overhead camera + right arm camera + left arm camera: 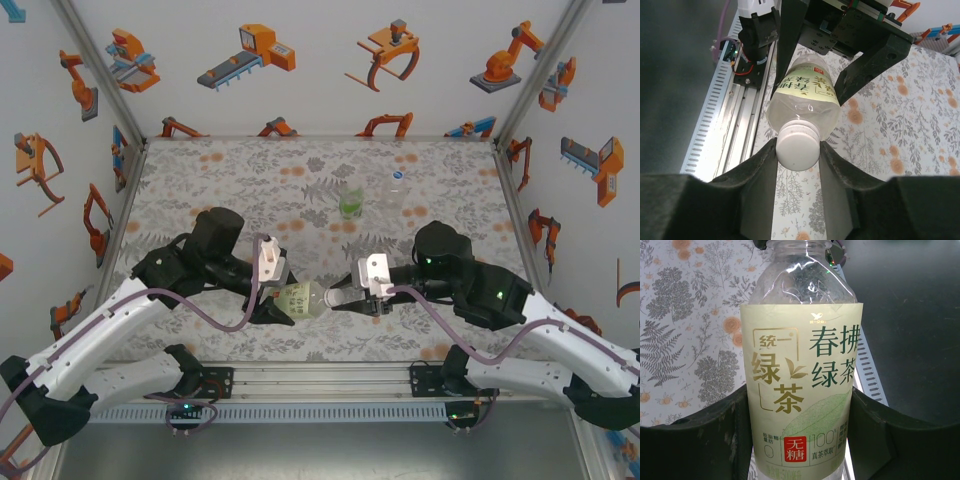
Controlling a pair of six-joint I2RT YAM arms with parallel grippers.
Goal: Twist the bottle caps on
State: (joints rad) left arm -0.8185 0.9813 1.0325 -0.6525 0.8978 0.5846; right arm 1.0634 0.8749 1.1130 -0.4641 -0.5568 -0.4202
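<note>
Pale yellow-green label up, the tea bottle (303,298) lay on its side betw. the two arms, held over the near part of the floral table (200,200). Its body was clamped in the left gripper (278,302), jaws narrowed onto the label. L arm angled in low from the left, wrist bent toward centre. The bottle's long axis ran left-right, neck pointing straight at the right gripper (345,297), the nearer claw to that end. A white cap (797,149) sat on the neck, w/ the right jaws pressed against both its sides, apparently gripping it. R arm's wrist lined up w/ the bottle axis, judged well set for a twist. Farther back, a green-label bottle (351,200) and a clear bottle (396,190) stood upright, well apart from both claws.
</note>
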